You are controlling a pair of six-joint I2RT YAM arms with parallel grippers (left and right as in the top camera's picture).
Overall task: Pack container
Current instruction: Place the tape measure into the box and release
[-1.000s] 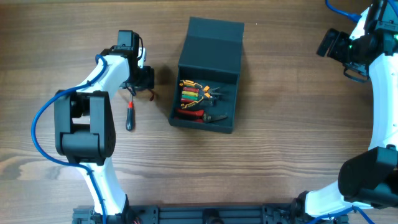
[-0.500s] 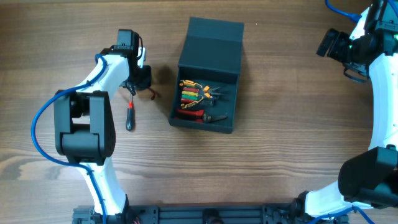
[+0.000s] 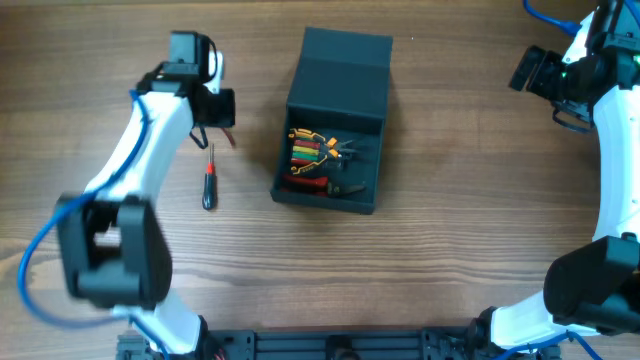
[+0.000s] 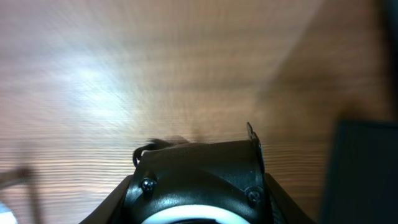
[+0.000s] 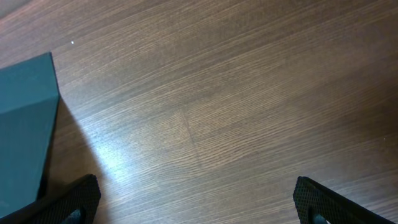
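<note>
The container (image 3: 335,95) is a dark teal-grey square box in the middle of the table, its flap lid (image 3: 347,48) open toward the far side. Several hand tools with red and yellow handles (image 3: 315,160) lie inside. A screwdriver (image 3: 208,180) with a red and black handle lies on the table left of the box. My left gripper (image 3: 224,108) hovers just beyond the screwdriver's far end. Its jaws are hidden in the blurred left wrist view, where a black object held between them shows. My right gripper (image 5: 199,208) is wide open and empty at the far right (image 3: 528,70).
The box's edge shows at the left of the right wrist view (image 5: 25,124) and as a dark blur in the left wrist view (image 4: 364,174). Bare wooden table (image 3: 460,230) lies around the box.
My left arm has moved up, away from the screwdriver's tip. The screwdriver, the box and the right arm have not moved.
</note>
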